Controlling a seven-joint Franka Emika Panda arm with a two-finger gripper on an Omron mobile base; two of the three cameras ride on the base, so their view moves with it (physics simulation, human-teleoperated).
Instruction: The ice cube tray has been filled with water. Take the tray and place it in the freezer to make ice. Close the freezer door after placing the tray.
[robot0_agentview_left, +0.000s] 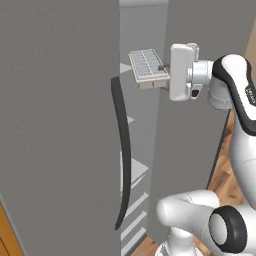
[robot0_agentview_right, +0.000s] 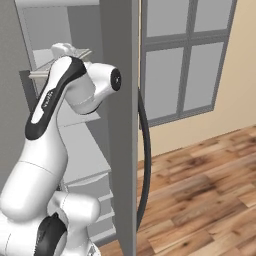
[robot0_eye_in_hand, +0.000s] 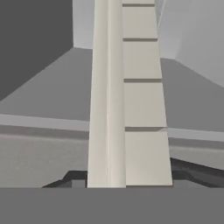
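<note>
The ice cube tray (robot0_agentview_left: 147, 66), pale with a grid of small cells, hangs level in the air at the freezer's open gap. My gripper (robot0_agentview_left: 163, 70) is shut on its right end, coming in from the right. In the hand view the tray (robot0_eye_in_hand: 144, 109) is seen edge-on, running straight away from my gripper (robot0_eye_in_hand: 130, 178), with a dark fingertip (robot0_eye_in_hand: 73, 177) on each side. The door (robot0_agentview_left: 55, 125) at the left with its long dark handle (robot0_agentview_left: 123, 150) is shut. Grey freezer shelves (robot0_agentview_right: 86, 156) lie below and beyond the tray.
The open freezer door (robot0_agentview_left: 190, 150) stands edge-on just right of the gap, its edge (robot0_agentview_right: 122, 125) and dark handle (robot0_agentview_right: 145, 165) close to my arm. Wooden floor (robot0_agentview_right: 200, 190), a window (robot0_agentview_right: 185, 60) and a beige wall lie to the right.
</note>
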